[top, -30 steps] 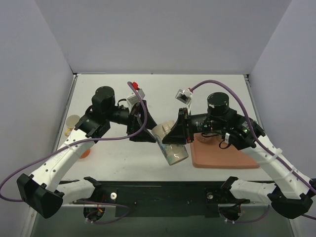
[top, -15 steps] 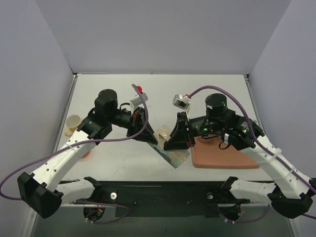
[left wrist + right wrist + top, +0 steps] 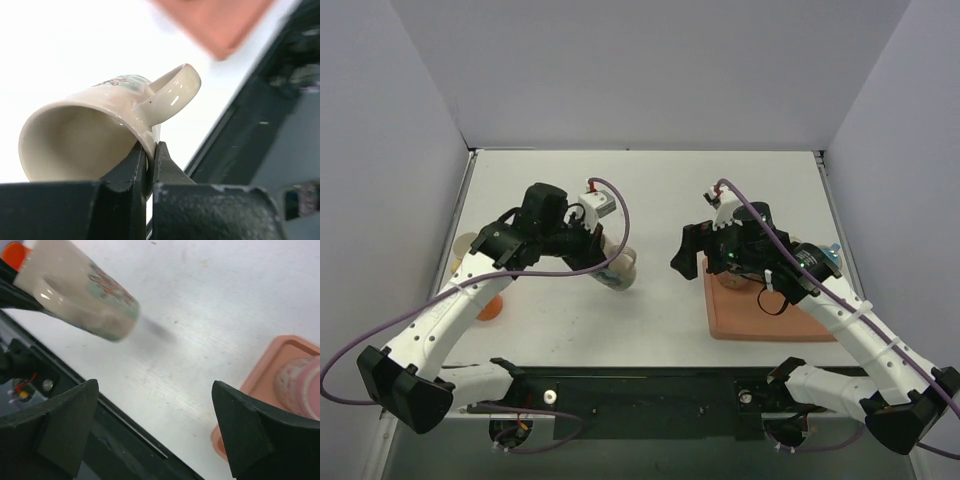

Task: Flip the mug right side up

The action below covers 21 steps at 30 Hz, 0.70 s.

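The mug [image 3: 90, 135] is cream with a floral print and a loop handle. It hangs tilted on its side above the table, its mouth facing the left wrist camera. My left gripper [image 3: 151, 150] is shut on its rim beside the handle, one finger inside and one outside. From above, the mug [image 3: 618, 270] sits at the tip of the left gripper [image 3: 601, 262], left of centre. My right gripper [image 3: 687, 252] stands open and empty, apart from the mug to its left. In the right wrist view the mug [image 3: 80, 295] is at upper left, well beyond the open right gripper [image 3: 155, 415].
A pink tray [image 3: 770, 315] lies at the right with a pinkish cup [image 3: 300, 387] on it. A small cream piece [image 3: 468, 245] and an orange cup [image 3: 492, 310] lie near the table's left edge. The black front rail [image 3: 650, 385] runs along the near edge.
The right gripper opened, released the mug and drew back right toward the tray. The left gripper shut on the mug's rim and carried it left and back.
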### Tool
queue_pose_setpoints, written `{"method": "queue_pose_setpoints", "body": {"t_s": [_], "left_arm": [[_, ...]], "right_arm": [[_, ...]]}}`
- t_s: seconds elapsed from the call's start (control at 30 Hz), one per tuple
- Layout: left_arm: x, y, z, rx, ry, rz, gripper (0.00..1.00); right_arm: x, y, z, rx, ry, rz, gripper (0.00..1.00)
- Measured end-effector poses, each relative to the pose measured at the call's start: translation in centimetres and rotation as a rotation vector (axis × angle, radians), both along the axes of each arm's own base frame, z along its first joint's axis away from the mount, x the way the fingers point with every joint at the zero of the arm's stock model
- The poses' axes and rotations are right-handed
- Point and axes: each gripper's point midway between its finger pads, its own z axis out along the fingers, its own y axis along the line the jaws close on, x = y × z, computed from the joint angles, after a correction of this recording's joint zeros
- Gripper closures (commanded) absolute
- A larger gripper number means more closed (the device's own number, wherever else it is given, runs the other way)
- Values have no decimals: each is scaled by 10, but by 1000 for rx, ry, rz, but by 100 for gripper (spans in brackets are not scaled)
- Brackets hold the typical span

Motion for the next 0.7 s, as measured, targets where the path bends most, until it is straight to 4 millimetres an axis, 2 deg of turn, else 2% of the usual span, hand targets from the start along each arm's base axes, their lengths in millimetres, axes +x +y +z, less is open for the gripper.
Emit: {"method": "queue_pose_setpoints", "body": {"t_s": [0.1, 0.2, 0.3, 0.5, 0.57, 0.63, 0.7], "left_arm": [[27, 41, -28, 194, -21, 148, 100], [56, 90, -55, 398, -36, 289, 100], [80, 135, -72, 561, -58, 392, 100], [115, 217, -100, 752, -29, 571, 100], [122, 238, -108, 786, -10, 614, 100], [126, 249, -114, 797, 9, 637, 100], [128, 252, -119, 796, 25, 639, 100]], "right_arm": [[12, -16, -8, -57, -9, -110, 7], [20, -25, -9, -83, -26, -181, 6], [25, -32, -13, -102, -29, -230, 6], [28, -44, -21, -138, -31, -295, 6], [28, -48, -21, -140, -36, -315, 6], [28, -52, -19, -141, -44, -337, 6], [29, -54, -17, -140, -51, -349, 6]]}}
